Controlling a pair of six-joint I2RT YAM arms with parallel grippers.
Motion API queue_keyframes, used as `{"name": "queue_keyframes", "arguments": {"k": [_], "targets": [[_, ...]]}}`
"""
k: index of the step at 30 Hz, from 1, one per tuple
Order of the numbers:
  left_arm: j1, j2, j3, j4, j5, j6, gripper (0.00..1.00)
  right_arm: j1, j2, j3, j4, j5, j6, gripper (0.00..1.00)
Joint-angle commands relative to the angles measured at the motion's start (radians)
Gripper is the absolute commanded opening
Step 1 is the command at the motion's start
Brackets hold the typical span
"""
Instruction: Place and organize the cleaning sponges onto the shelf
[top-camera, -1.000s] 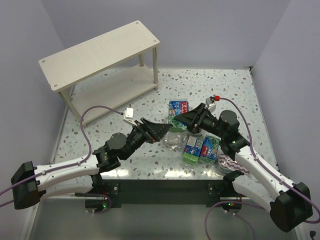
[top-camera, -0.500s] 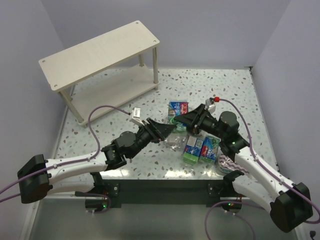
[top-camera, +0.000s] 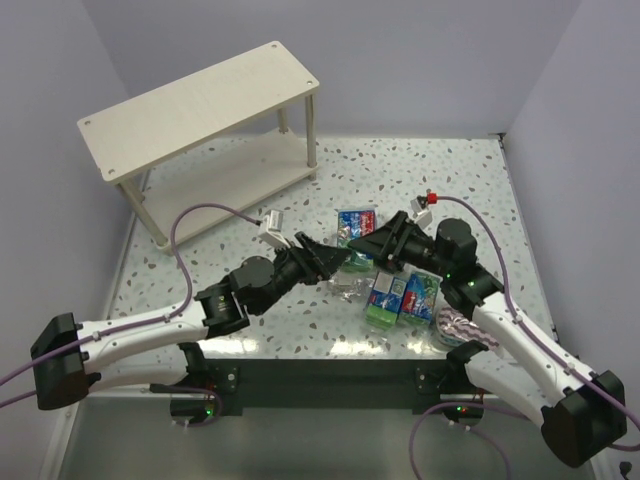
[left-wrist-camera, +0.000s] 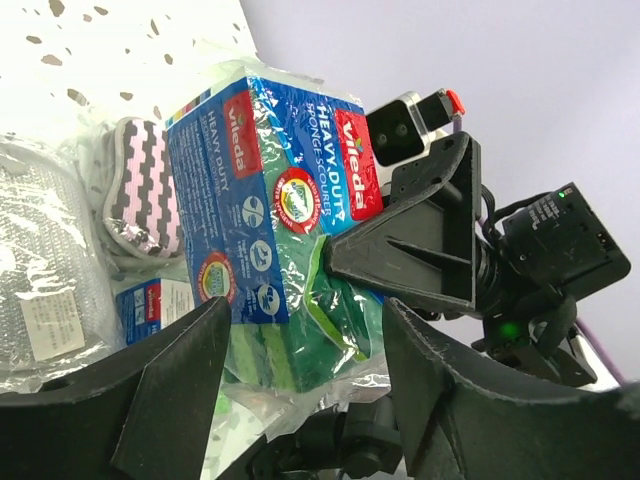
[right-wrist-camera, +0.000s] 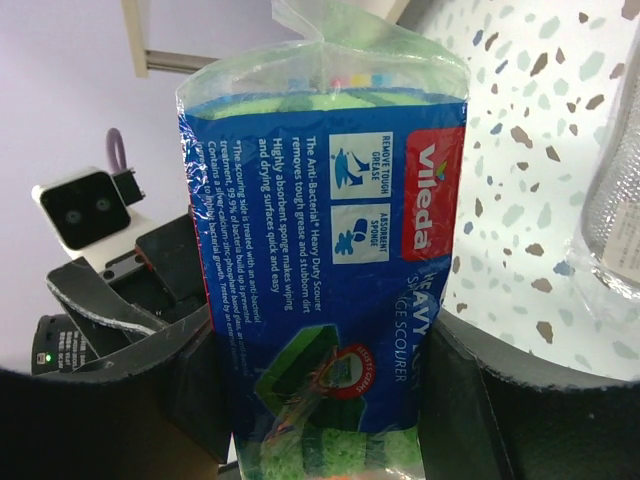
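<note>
From above, the left pincer (top-camera: 338, 260) and the right pincer (top-camera: 356, 246) meet tip to tip above the table, with a green-and-blue pack (top-camera: 355, 264) between them. The shelf (top-camera: 200, 100) stands well beyond the left pincer, and the other sponges (top-camera: 400, 296) lie just below and in front of the right one. The left wrist view shows that pack standing between the left pincer's spread fingers (left-wrist-camera: 170, 400), with a striped pad (left-wrist-camera: 145, 190) and a silvery pack (left-wrist-camera: 40, 290) off to one side beyond it. I cannot tell whether those fingers press the wrap yet. In the right wrist view the right pincer is pinching the pack by its side edges, printed face to the camera. The pack looks light, squashy and slick in its loose film, so take the sponge body, not the crinkled seal.
</note>
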Motion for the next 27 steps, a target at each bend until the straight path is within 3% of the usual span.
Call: {"name": "queue_keyframes", "arguments": {"k": [1, 4, 7, 11, 17, 23, 27], "targets": [[0.0, 0.009, 0.037, -0.04, -0.015, 0.026, 0.67, -0.003, -0.007, 0.023, -0.015, 0.0, -0.036, 0.62], [0.0, 0.01, 0.037, -0.031, -0.004, 0.032, 0.64, -0.003, -0.005, 0.027, -0.015, -0.004, -0.034, 0.62], [0.0, 0.027, 0.053, -0.039, 0.014, 0.044, 0.52, -0.005, -0.007, 0.03, -0.015, -0.001, -0.034, 0.62], [-0.001, 0.056, 0.076, -0.049, 0.058, 0.051, 0.27, -0.003, -0.001, 0.027, -0.012, -0.001, -0.034, 0.62], [0.0, 0.053, 0.092, -0.085, 0.059, 0.052, 0.06, -0.003, -0.002, 0.03, -0.009, -0.006, -0.033, 0.72], [0.0, -0.003, 0.115, -0.172, 0.003, 0.089, 0.0, -0.003, -0.007, 0.058, -0.025, 0.002, -0.03, 0.98], [0.002, -0.074, 0.127, -0.241, -0.05, 0.11, 0.0, -0.003, -0.015, 0.096, -0.077, 0.04, -0.036, 0.98]]}}
